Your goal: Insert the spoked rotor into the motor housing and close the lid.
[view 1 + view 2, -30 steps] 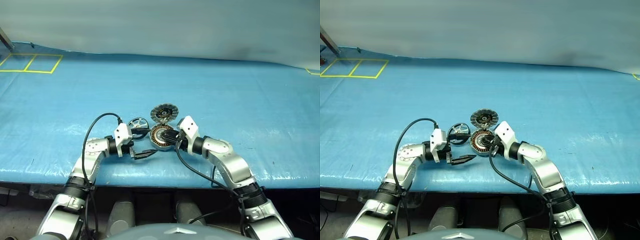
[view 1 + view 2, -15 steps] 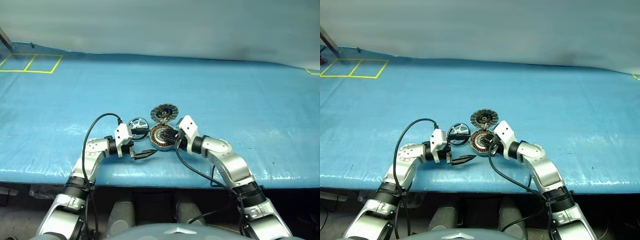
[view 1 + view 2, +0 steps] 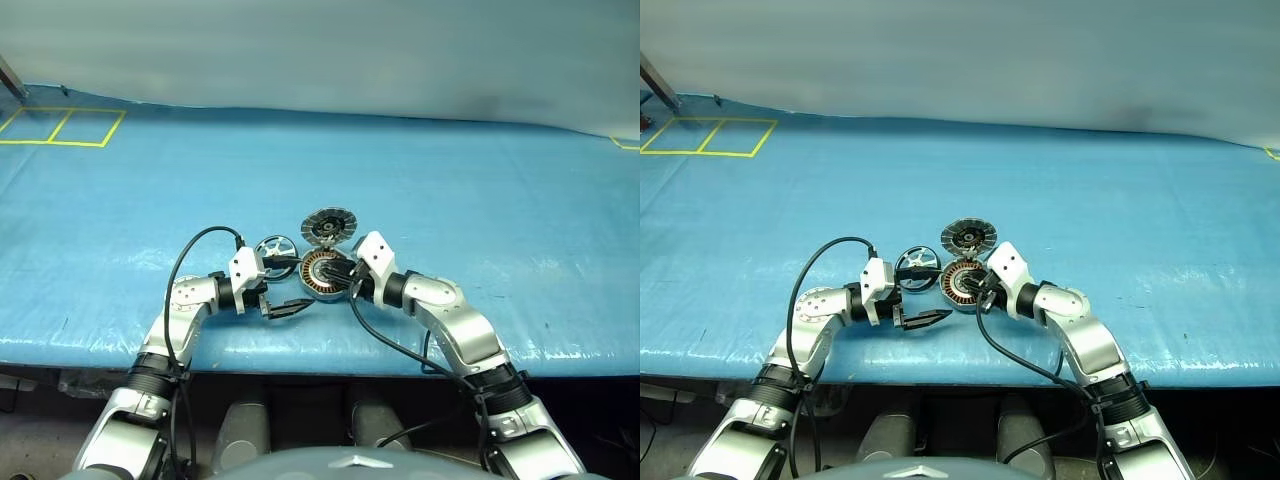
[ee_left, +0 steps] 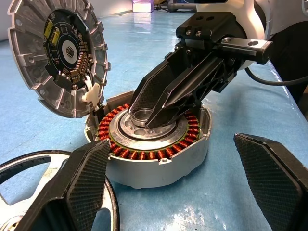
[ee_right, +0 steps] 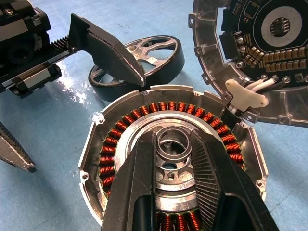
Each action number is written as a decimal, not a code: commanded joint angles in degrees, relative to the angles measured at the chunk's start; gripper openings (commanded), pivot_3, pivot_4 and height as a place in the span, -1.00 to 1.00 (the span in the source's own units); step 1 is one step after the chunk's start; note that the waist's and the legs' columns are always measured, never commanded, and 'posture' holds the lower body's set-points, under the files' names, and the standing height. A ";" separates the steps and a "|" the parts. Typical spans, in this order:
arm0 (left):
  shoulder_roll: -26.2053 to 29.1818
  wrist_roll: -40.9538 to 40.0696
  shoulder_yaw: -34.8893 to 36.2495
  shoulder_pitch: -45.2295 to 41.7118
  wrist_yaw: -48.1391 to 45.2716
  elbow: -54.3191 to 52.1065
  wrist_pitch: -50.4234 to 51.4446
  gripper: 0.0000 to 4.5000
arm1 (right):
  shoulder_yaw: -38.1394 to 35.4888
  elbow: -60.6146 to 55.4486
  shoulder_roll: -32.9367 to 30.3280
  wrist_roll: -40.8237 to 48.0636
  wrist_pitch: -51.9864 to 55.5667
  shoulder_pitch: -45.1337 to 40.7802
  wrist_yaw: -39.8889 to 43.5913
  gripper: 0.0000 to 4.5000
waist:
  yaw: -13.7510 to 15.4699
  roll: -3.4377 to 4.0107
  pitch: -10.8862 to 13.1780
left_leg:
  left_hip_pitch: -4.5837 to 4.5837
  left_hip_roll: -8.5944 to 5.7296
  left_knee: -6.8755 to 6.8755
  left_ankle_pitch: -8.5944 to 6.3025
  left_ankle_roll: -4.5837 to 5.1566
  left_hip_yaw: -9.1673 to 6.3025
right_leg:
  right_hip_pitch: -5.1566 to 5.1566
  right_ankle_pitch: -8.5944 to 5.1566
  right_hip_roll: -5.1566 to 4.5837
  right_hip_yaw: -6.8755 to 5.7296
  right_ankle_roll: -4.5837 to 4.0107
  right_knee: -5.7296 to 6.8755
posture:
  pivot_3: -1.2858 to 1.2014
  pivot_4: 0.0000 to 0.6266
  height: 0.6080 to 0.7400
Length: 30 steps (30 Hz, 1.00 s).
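The motor housing (image 3: 322, 273) sits on the blue table, its copper windings (image 5: 120, 130) ringing a silver centre. Its ribbed lid (image 3: 329, 225) stands open, tilted up from the far rim, circuit side showing (image 4: 57, 53). My right gripper (image 5: 173, 163) reaches into the housing from the right, part open at the raised centre ring. The spoked rotor (image 3: 275, 248) lies flat just left of the housing. My left gripper (image 3: 290, 285) is open beside both. One of its fingers (image 5: 110, 53) crosses above the rotor to the housing's rim; the other is nearer the table's front edge.
The blue cover (image 3: 450, 190) stretches wide on all sides. Yellow tape squares (image 3: 60, 125) mark the far left corner. The table's front edge (image 3: 320, 362) runs close behind both arms. Black cables loop off each wrist.
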 commanded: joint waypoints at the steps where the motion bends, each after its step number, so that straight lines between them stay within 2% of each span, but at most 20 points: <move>1: 0.17 0.03 0.40 -0.67 0.06 -0.41 -1.25 1.00 | -0.34 -1.18 -0.38 0.45 0.18 -0.40 0.70 -0.69 | 0.00 0.00 0.00 | 0.00 0.00 0.00 0.00 0.00 0.00 | 0.00 0.00 0.00 0.00 0.00 0.00 | 0.03 -0.52 1.00; 2: 0.20 0.01 0.41 -0.60 0.08 -0.48 -1.26 1.00 | -0.32 -1.30 -0.40 0.44 0.25 -0.33 0.69 -0.69 | 0.00 0.00 0.00 | 0.00 0.00 0.00 0.00 0.00 0.00 | 0.00 0.00 0.00 0.00 0.00 0.00 | 0.03 -0.52 1.00; 4: 0.25 0.03 0.42 -0.54 0.11 -0.54 -1.27 1.00 | -0.29 -1.47 -0.41 0.38 0.22 -0.23 0.63 -0.37 | 0.01 0.00 0.00 | 0.00 0.00 0.00 0.00 0.00 0.00 | 0.00 0.00 0.00 0.00 0.00 0.00 | 0.03 -0.52 1.00; 5: 0.26 0.05 0.41 -0.54 0.12 -0.54 -1.28 1.00 | -0.35 -1.47 -0.34 0.16 -0.07 -0.22 0.36 -0.27 | 0.01 0.00 0.00 | 0.00 0.00 0.00 0.00 0.00 0.00 | 0.00 0.00 0.00 0.00 0.00 0.00 | 0.03 -0.52 1.00; 19: 0.15 0.28 0.26 -0.44 0.35 -0.37 -1.45 1.00 | -1.72 -2.72 0.89 1.54 -0.72 -1.05 -0.21 -0.27 | 0.01 0.00 0.00 | 0.00 0.00 0.00 0.00 0.00 0.00 | -0.01 0.00 0.00 0.00 0.00 0.00 | 0.03 -0.52 1.00; 22: 0.18 0.38 0.21 -0.45 0.43 -0.33 -1.41 1.00 | -1.86 -2.35 1.21 1.74 -0.97 -1.32 -0.28 -0.53 | 0.01 0.00 0.00 | -0.01 0.00 0.00 0.00 0.00 0.00 | -0.01 0.00 0.00 0.00 0.00 0.00 | 0.03 -0.52 1.00; 25: 0.20 0.48 0.18 -0.48 0.50 -0.30 -1.39 1.00 | -1.92 -1.86 1.48 1.66 -1.12 -1.56 -0.38 -0.98 | 0.00 0.00 0.00 | -0.01 0.00 0.00 0.00 0.00 0.00 | -0.01 0.00 0.00 0.00 0.00 0.00 | 0.03 -0.52 1.00; 30: 0.31 0.69 0.15 -0.37 0.75 -0.43 -1.52 1.00 | -1.91 -0.29 1.95 1.40 -1.42 -1.56 -0.58 -0.99 | 0.01 0.00 0.00 | -0.01 0.00 0.00 0.00 0.00 0.00 | -0.01 0.00 0.00 0.00 0.00 0.00 | 0.03 -0.52 1.00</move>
